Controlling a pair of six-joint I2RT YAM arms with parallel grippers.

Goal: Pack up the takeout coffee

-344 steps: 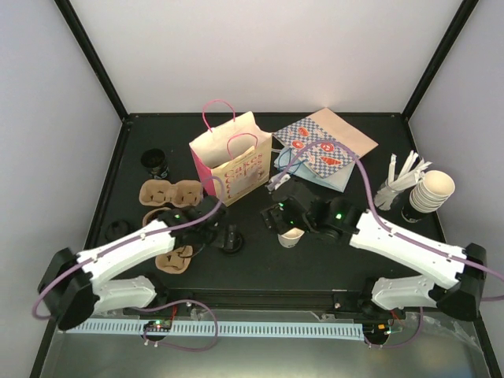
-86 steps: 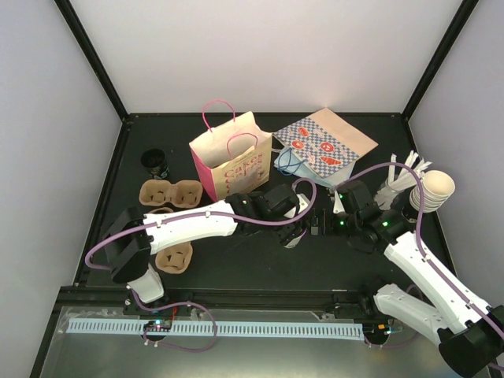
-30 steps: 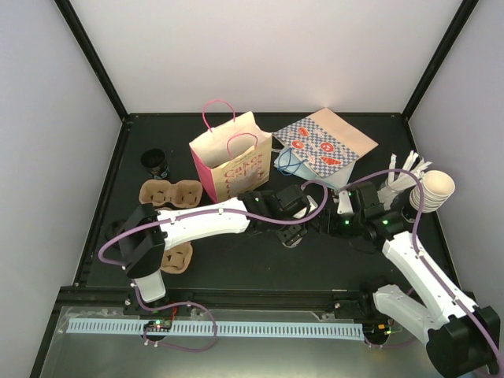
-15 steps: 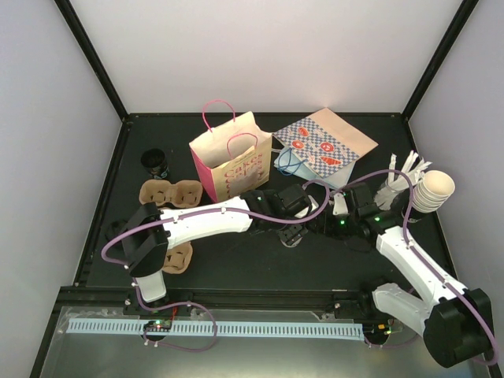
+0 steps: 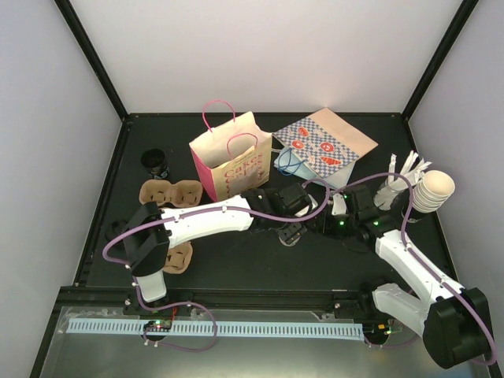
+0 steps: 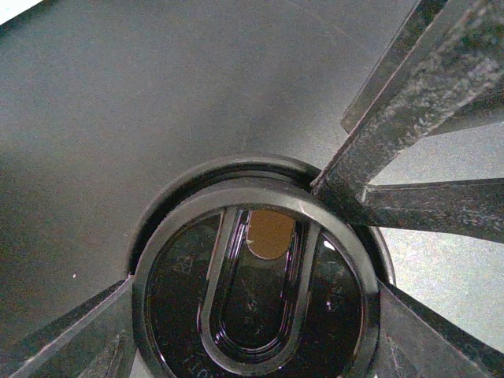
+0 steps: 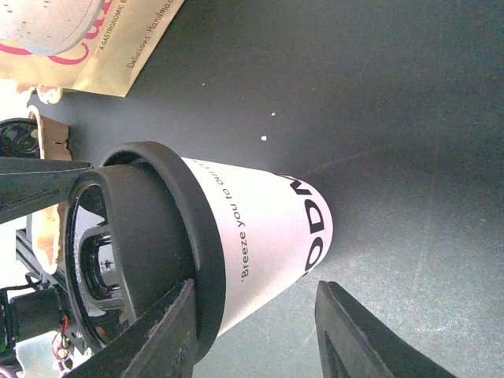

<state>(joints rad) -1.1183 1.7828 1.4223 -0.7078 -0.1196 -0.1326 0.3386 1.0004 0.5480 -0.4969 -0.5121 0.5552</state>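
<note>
The takeout coffee [image 5: 292, 234] [image 7: 260, 236] is a white paper cup with dark print, standing on the black table in front of the pink bag [image 5: 230, 161]. A black lid [image 6: 252, 291] [image 7: 150, 244] caps it. My left gripper [image 5: 290, 224] [image 6: 252, 315] comes from above and is shut on the lid's rim, one finger on each side. My right gripper [image 5: 313, 226] [image 7: 256, 287] reaches in from the right, open, with the cup's side between its fingers. One finger lies by the lid; the other stands apart from the cup wall.
A patterned flat bag [image 5: 327, 150] lies behind the cup. A stack of cream cups [image 5: 431, 191] and white sticks [image 5: 398, 177] stand at the right. Brown cup carriers [image 5: 169, 191] and a small black cup [image 5: 156, 164] sit at the left.
My right gripper has come down to the cup and its jaws have narrowed around it. The left gripper has closed on the lid.
</note>
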